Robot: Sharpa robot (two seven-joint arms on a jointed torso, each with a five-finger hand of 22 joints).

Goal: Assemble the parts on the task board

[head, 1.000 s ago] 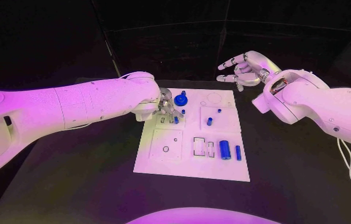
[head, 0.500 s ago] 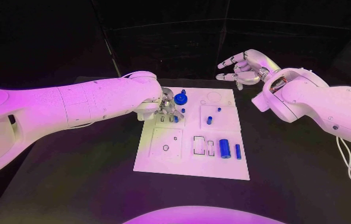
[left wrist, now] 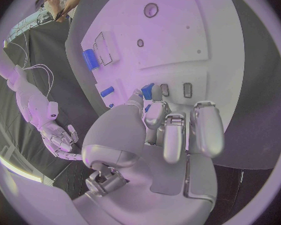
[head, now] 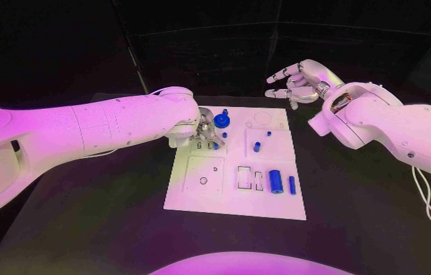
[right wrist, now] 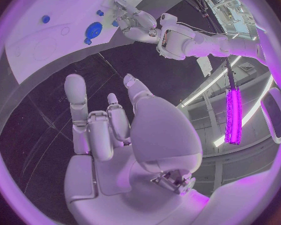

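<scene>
The white task board (head: 269,205) lies in the middle of the table. My left hand (head: 202,132) bends down over its far left corner. There the thumb and a finger hover over a small blue part (left wrist: 147,91) standing on the board (left wrist: 178,35) beside two narrow slots. Just behind that hand stands a round blue disc (head: 221,122). My right hand (head: 296,82) hangs in the air beyond the board's far right corner, fingers apart and half curled, holding nothing. The right wrist view shows the disc (right wrist: 93,29) and the left hand (right wrist: 137,22) over the board (right wrist: 34,35).
A short blue peg (head: 257,147) and a tiny blue part (head: 268,134) stand mid-board. A thick blue cylinder (head: 276,182) and a thin blue bar (head: 292,185) lie near the right edge, beside rectangular recesses. Black table surrounds the board.
My right hand has kept still and its fingers are curled as before. The left hand has stayed over the small blue part, barely moving.
</scene>
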